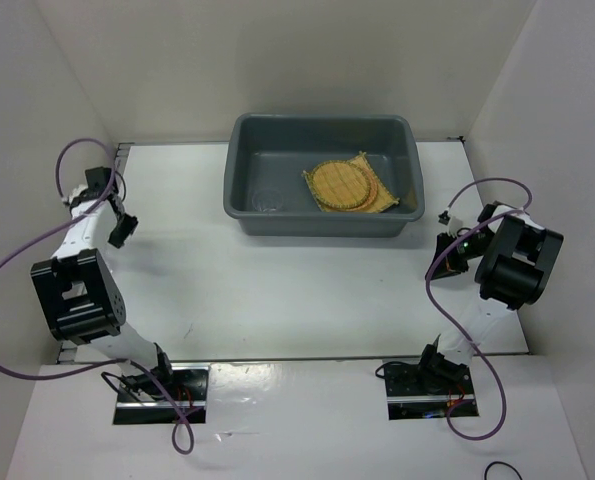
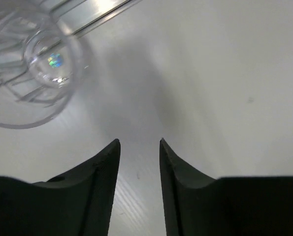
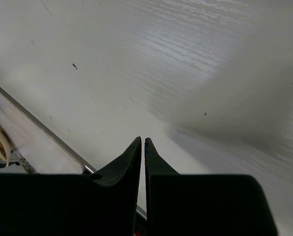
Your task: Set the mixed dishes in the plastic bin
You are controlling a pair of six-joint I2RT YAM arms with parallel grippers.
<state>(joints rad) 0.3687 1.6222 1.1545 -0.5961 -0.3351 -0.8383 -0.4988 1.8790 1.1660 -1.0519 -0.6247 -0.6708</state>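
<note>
Clear cup [image 2: 28, 69] nr table [image 2: 210, 73] edge

The flat white table [image 1: 277, 290] is carrying a large rectangular dark grey plastic bin [image 1: 317, 222], which is standing upright at the far middle of the surface, close to the back wall. To the right of the bin, the white surface is showing fine scratches and a few small dark specks. A small clear transparent cup [image 2: 30, 69] is resting directly on the table, just beside a thin silver metal strip [image 2: 92, 14]. Only the left wrist view is showing this cup, so I cannot tell its place relative to the bin.
</note>
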